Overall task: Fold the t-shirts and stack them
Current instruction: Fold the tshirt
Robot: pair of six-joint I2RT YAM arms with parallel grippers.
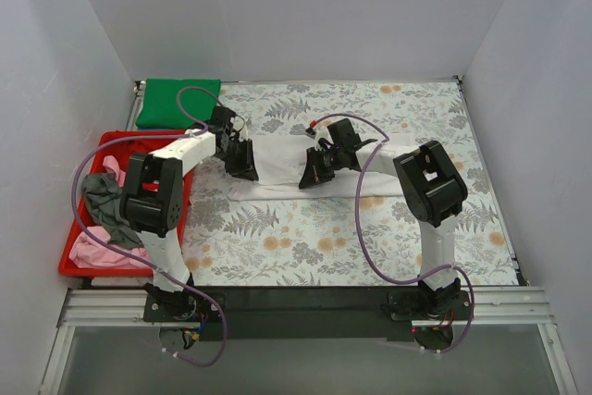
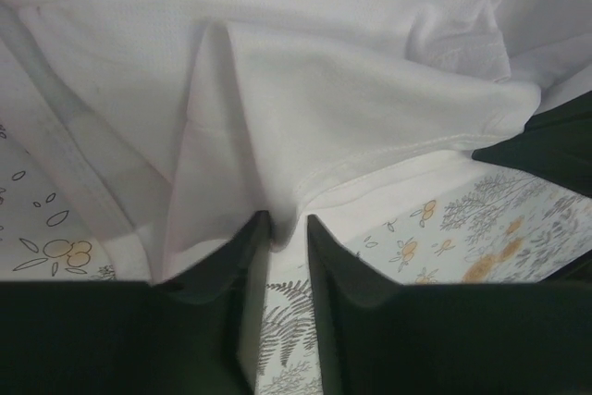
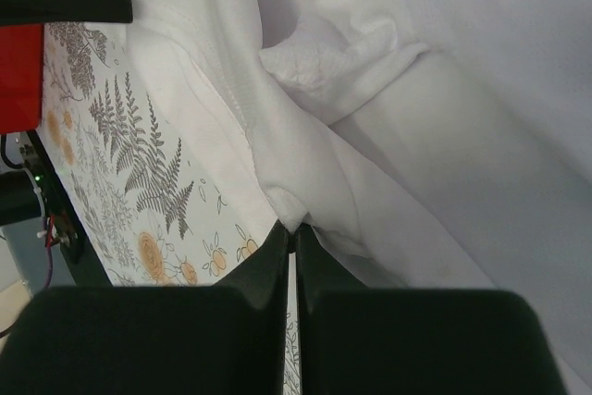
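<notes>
Red bin (image 1: 74, 268): at the left edge of the surface (image 1: 305, 295), toward the near corner. I see a pink t-shirt (image 1: 97, 249) and a grey t-shirt (image 1: 102, 199) heaped in it.
Floral cloth (image 1: 324, 238): spread flat over the surface.
Left gripper (image 2: 287, 228): closing on a raised fold of the white t-shirt (image 1: 277, 159).
Right gripper (image 3: 293, 233): I read its fingers as pinched tight on the same shirt's edge.
White t-shirt: a rumpled band across the middle, toward the far edge, held by the right gripper, with the left closing on it.
Green t-shirt (image 1: 178, 102): folded, at the far-left corner.

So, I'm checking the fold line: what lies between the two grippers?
In the top view, only the white t-shirt runs from the left gripper to the right gripper, lying on the floral cloth.
</notes>
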